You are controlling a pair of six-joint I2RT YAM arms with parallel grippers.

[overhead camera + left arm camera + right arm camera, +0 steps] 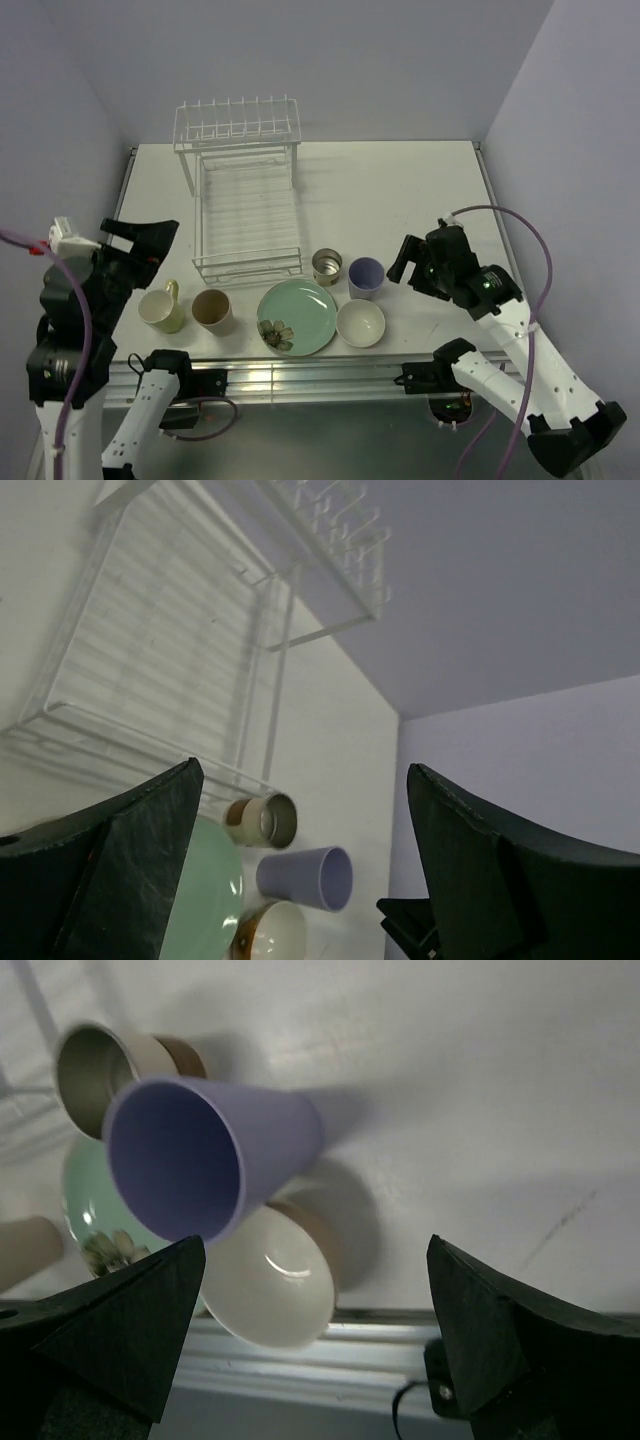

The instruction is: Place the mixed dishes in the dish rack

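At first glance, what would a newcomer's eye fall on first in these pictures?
The white dish rack stands bare at the far side of the table. Six dishes wait in front of it near the edge, the mint-green plate largest. The right gripper, open, hangs just beside the lavender cup.

No readable text, label, brand, number or sign shows in any view.

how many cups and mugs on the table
4: pale yellow-green handled mug at the row's left end, tan cup right of it, small metal cup near the white wire rack, lavender cup beside that. None seems hidden.
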